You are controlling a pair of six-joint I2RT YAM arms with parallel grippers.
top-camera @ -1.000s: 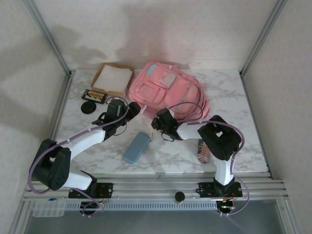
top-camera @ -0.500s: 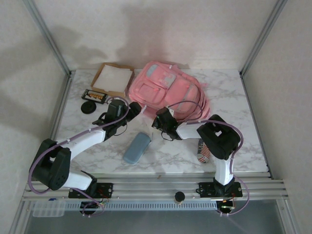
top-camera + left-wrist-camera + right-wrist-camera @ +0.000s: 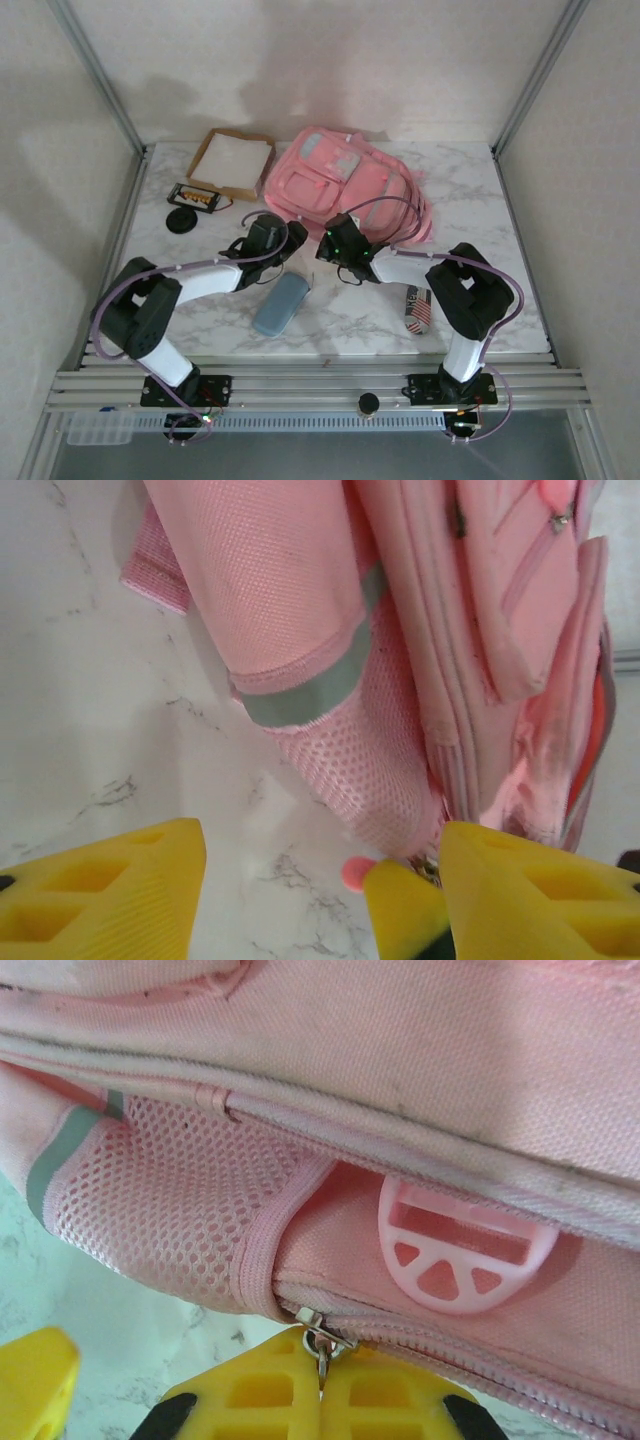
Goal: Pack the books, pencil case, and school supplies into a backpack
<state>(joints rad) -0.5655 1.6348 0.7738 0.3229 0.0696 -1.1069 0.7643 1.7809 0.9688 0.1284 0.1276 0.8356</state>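
The pink backpack lies flat at the back middle of the table. My right gripper is at its near-left corner, shut on the metal zipper pull of the main zip, fingertips pressed together. A pink slice-shaped charm hangs just above the zip. My left gripper stands open over the marble beside the same corner, its fingers wide apart and facing the mesh side pocket. A blue pencil case lies in front. The books are out of view.
A shallow cardboard tray with a white sheet sits at the back left. Near it are a small black tray with orange pieces and a black round object. A striped pouch lies by the right arm.
My left gripper has swung right, closing in on the backpack's near-left corner beside the right gripper. The right gripper shifted slightly, still at the zip.
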